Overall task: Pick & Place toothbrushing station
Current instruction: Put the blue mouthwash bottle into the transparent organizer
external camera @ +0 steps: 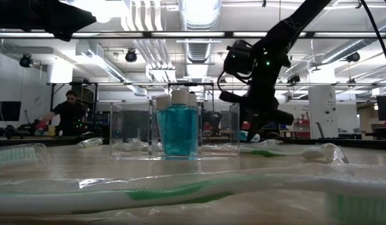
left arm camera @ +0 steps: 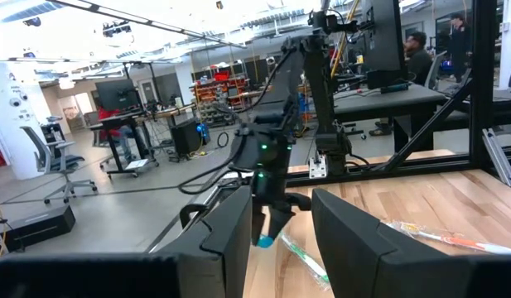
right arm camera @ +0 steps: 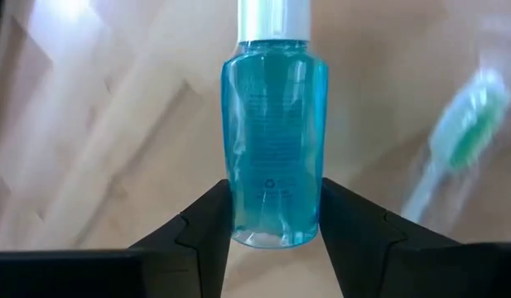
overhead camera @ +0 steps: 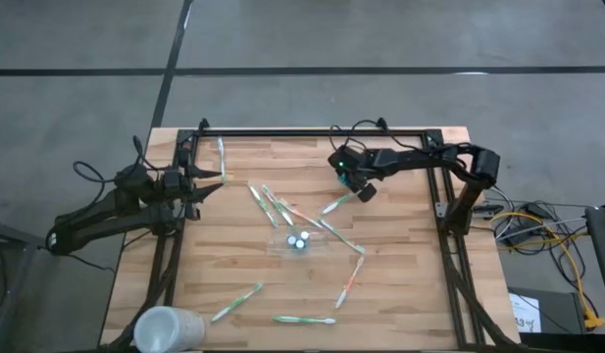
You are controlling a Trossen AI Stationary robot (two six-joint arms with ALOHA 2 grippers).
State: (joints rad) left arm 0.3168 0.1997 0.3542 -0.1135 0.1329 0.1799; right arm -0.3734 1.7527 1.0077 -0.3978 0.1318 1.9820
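Observation:
The toothbrushing station, a small clear holder [overhead camera: 285,243] [external camera: 127,134], stands on the table's middle with blue bottles [external camera: 177,128] upright in it. Slim toothbrushes [overhead camera: 258,198] lie scattered flat on the wood around it. My right gripper [overhead camera: 362,188] hovers at the far right of the holder, shut on a small blue bottle [right arm camera: 274,124] with a white cap [right arm camera: 274,21]. My left gripper [overhead camera: 216,181] [left arm camera: 280,217] waits open at the table's left, pointing level, nothing between its fingers. My right gripper pinches the blue bottle between its two fingers, one on each side of the body near its bottom end [right arm camera: 238,207]. The fingers slant down from the table's right. The bottle runs on along them, cap end farthest from the wrist, lifted clear of the wood.
A frosted white cup [overhead camera: 170,328] lies at the near left corner. A toothbrush [overhead camera: 336,204] lies just below the right gripper, others [overhead camera: 351,279] [overhead camera: 304,320] toward the near edge. A black frame [overhead camera: 312,132] rims the table's far side. People sit in the room beyond.

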